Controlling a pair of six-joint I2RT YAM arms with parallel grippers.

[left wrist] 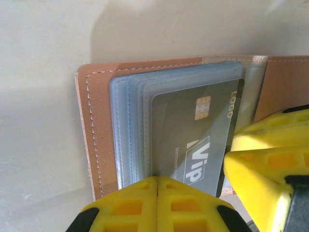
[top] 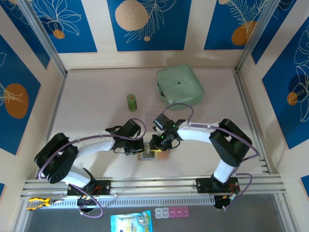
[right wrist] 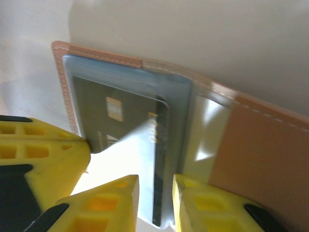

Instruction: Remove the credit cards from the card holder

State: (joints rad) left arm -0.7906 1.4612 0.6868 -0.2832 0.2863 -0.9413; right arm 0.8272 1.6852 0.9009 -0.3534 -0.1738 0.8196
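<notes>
The card holder (left wrist: 96,121) lies open on the surface (left wrist: 43,58), low and central in the top view. The left fingers (left wrist: 130,205) are closed together on its lower edge, and the right fingers (right wrist: 203,208) are narrowly parted about the end of the dark credit card (left wrist: 193,130). The draw is best made straight along the sleeve while the left pins the leather down. Any cards behind the stacked sleeves are hidden, and firm contact on both card faces cannot be confirmed.
</notes>
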